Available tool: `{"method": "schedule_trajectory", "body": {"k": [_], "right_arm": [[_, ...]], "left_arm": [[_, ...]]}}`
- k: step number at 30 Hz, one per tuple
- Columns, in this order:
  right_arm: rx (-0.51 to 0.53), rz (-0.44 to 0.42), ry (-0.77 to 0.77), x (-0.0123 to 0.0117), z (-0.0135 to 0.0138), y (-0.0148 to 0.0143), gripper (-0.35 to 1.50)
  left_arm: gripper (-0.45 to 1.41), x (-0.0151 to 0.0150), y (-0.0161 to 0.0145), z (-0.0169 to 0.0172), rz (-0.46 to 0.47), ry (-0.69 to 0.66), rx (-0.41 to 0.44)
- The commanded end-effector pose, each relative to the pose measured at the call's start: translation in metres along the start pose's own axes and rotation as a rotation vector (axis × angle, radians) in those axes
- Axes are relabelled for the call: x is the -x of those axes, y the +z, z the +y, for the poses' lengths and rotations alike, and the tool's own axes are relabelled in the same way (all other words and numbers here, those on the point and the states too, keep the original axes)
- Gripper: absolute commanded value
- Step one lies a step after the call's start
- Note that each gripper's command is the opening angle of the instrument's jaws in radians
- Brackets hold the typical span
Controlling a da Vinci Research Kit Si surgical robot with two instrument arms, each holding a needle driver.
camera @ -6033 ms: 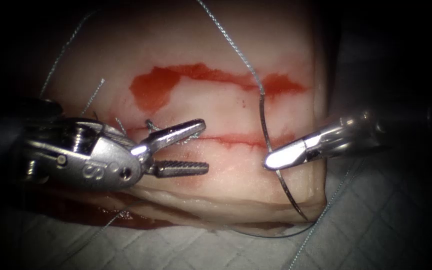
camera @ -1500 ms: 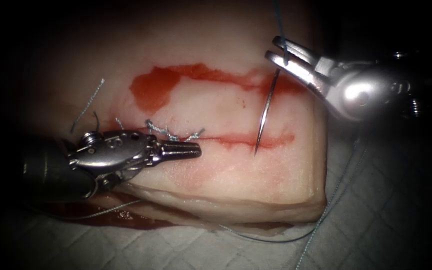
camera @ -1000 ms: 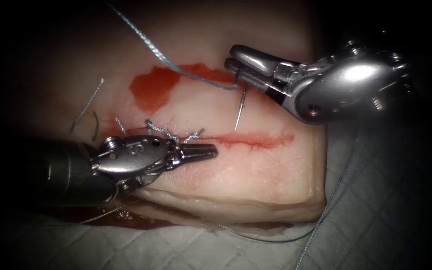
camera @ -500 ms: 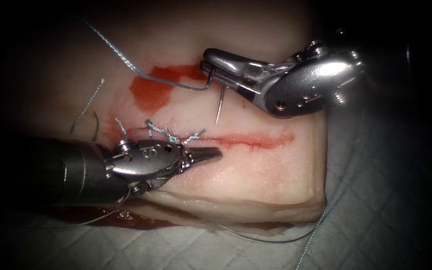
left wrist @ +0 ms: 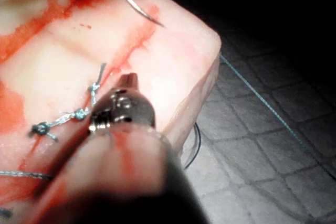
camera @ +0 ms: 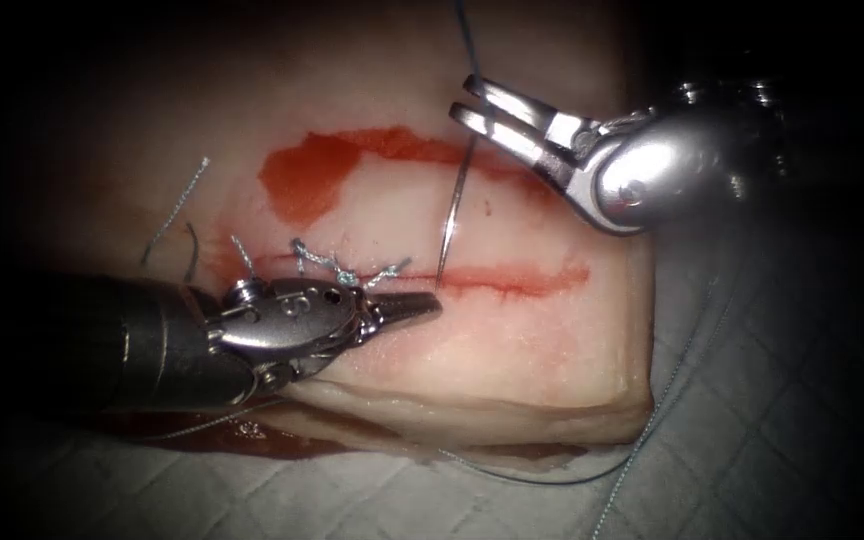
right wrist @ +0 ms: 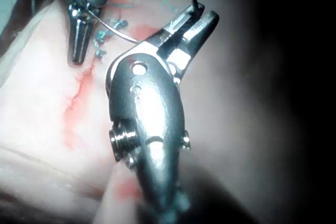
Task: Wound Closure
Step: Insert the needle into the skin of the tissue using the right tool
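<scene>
While the needle (camera: 449,215) hangs from the right tool (camera: 474,112), gripped near its thread end, its curve runs down from the jaws and its point hangs in the air above the tissue, not yet at the cut (camera: 512,278). In the left wrist view the needle (left wrist: 134,3) hangs over the far end of the cut with its tip clear of the tissue. The right tool's jaws are closed on the needle, and the thread (camera: 464,25) leaves upward from them. In the right wrist view the right tool (right wrist: 197,22) holds the needle (right wrist: 118,32) crosswise.

The left tool (camera: 422,308) lies just below the needle's point and slightly to its left, jaws closed, holding nothing, its tip resting just below the cut.

Progress, as a judgement: the left stretch of the cut carries knotted stitches (camera: 337,265) with short cut ends (camera: 177,205) nearby, so that part looks done. The right stretch, from the needle's point onward, is open and unstitched; about half of the closure remains.

Red fluid (camera: 307,175) stains the tissue above the cut, left of the right tool. More thread (camera: 672,390) trails over the cloth (camera: 752,450) beyond the tissue's right edge.
</scene>
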Motion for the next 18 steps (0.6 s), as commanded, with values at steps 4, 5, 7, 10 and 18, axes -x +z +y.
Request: {"method": "schedule_trajectory", "body": {"k": [4, 5, 7, 10, 18], "right_arm": [[-0.008, 0.005, 0.081, 0.0017, -0.0019, -0.0007, -0.35], [-0.011, 0.012, 0.103, 0.0019, -0.0022, -0.001, -0.35], [-0.013, 0.01, 0.13, 0.0019, -0.0026, -0.0014, -0.35], [-0.027, 0.01, 0.204, 0.0015, -0.0032, -0.0021, -0.35], [0.032, 0.181, -0.231, -0.0016, -0.0016, -0.0021, -0.35]], "left_arm": [[-0.45, -0.0001, 0.0007, 0.0, -0.001, 0.007, 0.002], [-0.45, -0.0001, 0.0007, 0.0, -0.001, 0.012, 0.002], [-0.45, -0.0001, 0.0006, -0.0001, -0.001, 0.011, 0.002], [-0.45, 0.0001, 0.0006, -0.0002, -0.001, 0.014, 0.002], [-0.45, 0.0007, 0.0006, -0.0005, -0.024, 0.212, -0.024]]}}
